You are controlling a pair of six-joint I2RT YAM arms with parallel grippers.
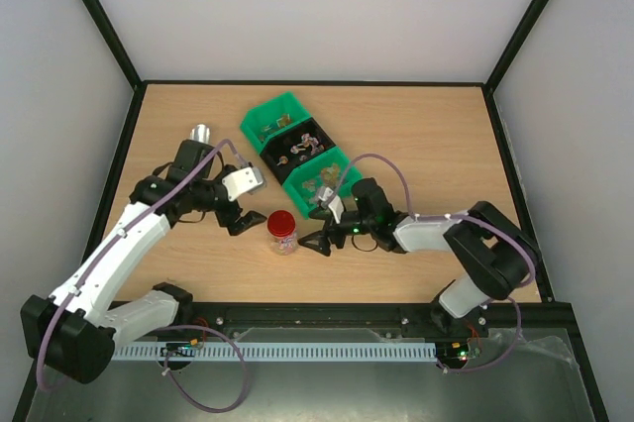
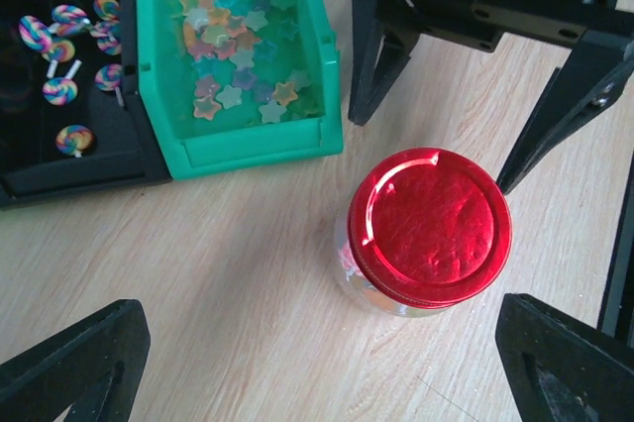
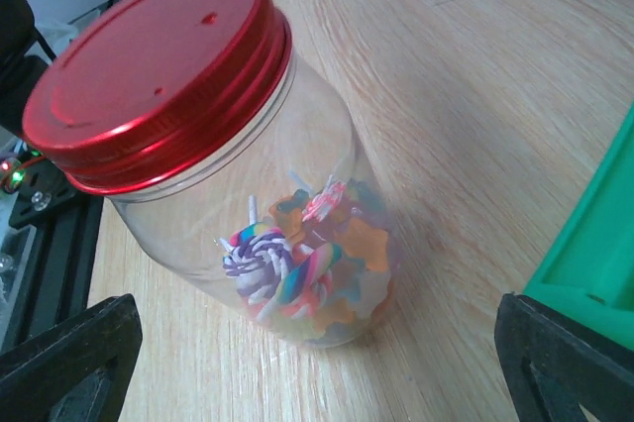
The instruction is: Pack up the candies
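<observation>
A small clear jar (image 1: 283,241) stands upright on the wooden table with its red lid (image 1: 281,221) on. Through its wall (image 3: 248,194) I see candies (image 3: 317,263), star pieces and swirl lollipops, heaped at the bottom under the lid (image 3: 149,65). My left gripper (image 1: 247,222) is open just left of the jar, and from its own wrist (image 2: 317,372) the lid (image 2: 428,229) lies apart from both fingers. My right gripper (image 1: 319,230) is open just right of the jar, not touching it; its wrist view (image 3: 317,372) faces the jar's side.
Behind the jar sit three bins in a diagonal row. A green bin (image 2: 238,150) holds loose star candies (image 2: 238,65). A black bin (image 2: 79,169) holds swirl lollipops (image 2: 61,90). Another green bin (image 1: 272,117) is farthest back. The right arm's fingers (image 2: 381,55) show beyond the jar.
</observation>
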